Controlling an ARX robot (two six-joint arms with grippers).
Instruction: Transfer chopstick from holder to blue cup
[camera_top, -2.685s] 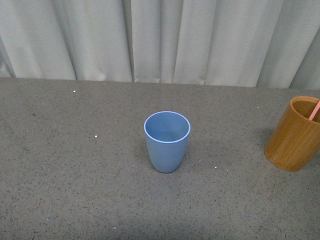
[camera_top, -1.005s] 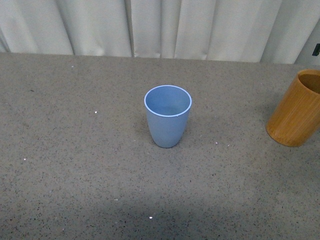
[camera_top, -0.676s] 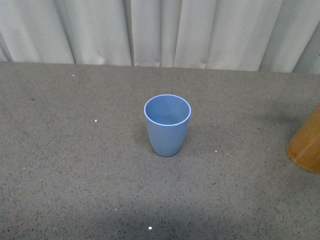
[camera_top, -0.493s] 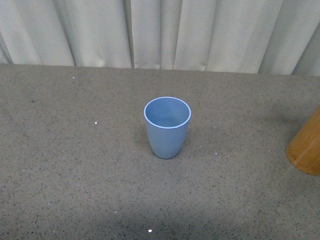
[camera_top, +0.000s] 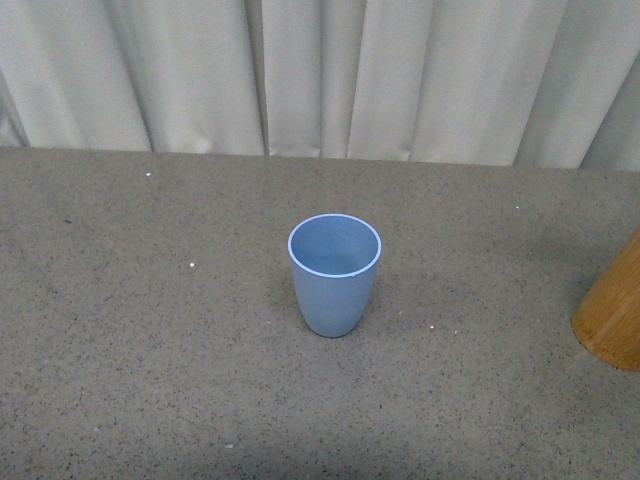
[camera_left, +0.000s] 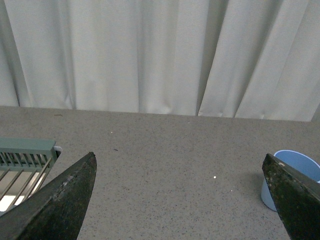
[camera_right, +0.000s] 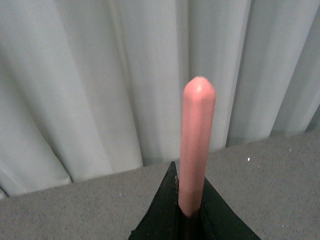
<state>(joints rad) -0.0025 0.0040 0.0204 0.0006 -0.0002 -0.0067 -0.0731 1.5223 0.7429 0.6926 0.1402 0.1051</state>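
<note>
The right gripper (camera_right: 187, 202) has its dark fingers (camera_right: 165, 207) pinched shut on the chopstick (camera_right: 196, 140), which stands out from between them as a smooth salmon-pink rod with a rounded tip. How much of it runs past the other side of the fingers is hidden. I judge it light, stiff and rather slick: a thin round stick can pivot or slide in a narrow pinch, so a firm hold square across the shaft suits it, with slow swings. Beyond that tip there is only pale curtain (camera_right: 75, 90) and a strip of grey table (camera_right: 260, 170) – no cup in that view.

The left gripper (camera_left: 178, 157) is spread wide with nothing between its fingers; the blue cup (camera_left: 298, 165) stands just beyond one of them, upright and empty. The holder (camera_top: 612, 315) sits well apart from the cup, cut off at the front view's right edge – neither arm shows there
</note>
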